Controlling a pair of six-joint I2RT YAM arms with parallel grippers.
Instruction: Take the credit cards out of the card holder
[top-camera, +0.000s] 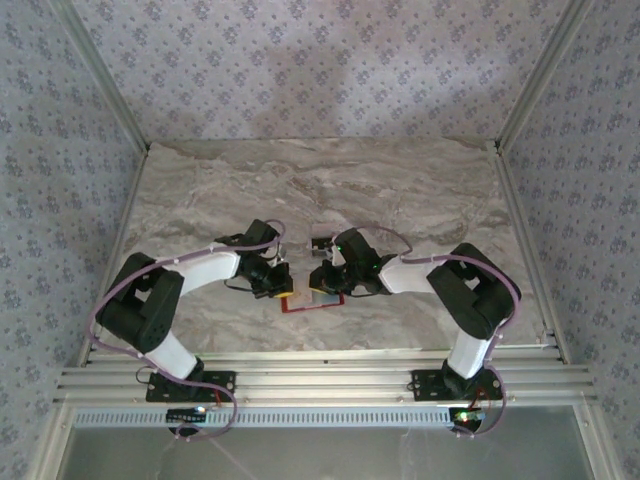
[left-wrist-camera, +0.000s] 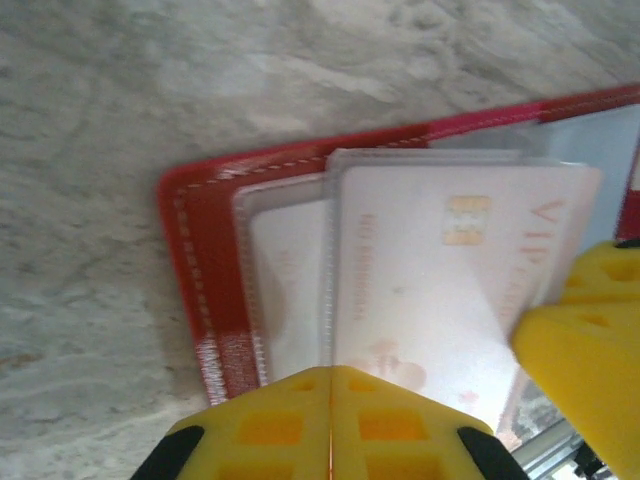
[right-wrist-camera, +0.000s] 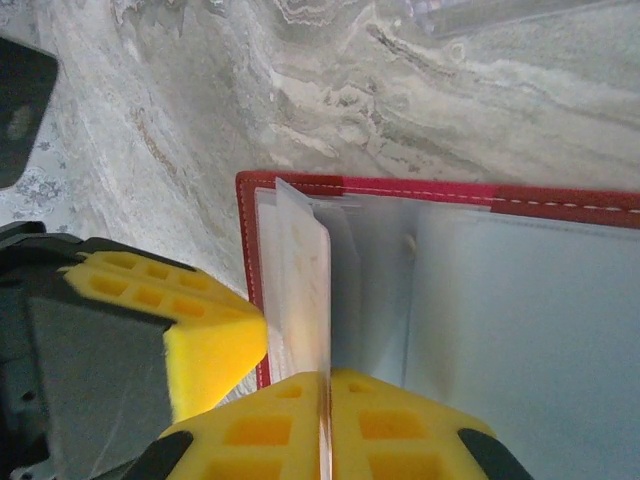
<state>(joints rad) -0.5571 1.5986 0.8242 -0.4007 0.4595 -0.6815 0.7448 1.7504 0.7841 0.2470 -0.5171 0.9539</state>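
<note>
Red card holder (left-wrist-camera: 200, 260) open on marble table (top-camera: 400, 190), left gripper (left-wrist-camera: 330, 378) pads pressed together, right gripper (right-wrist-camera: 325, 385) pinching credit card (left-wrist-camera: 440, 270).

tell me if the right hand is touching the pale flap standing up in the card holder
Touching. In the right wrist view the pale flap runs down between the right hand's shut yellow pads, with no gap.

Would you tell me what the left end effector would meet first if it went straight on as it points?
Probably the sleeved, chip-bearing credit card on the open card holder; the left end effector looks almost on it, though depth is unclear.
</note>
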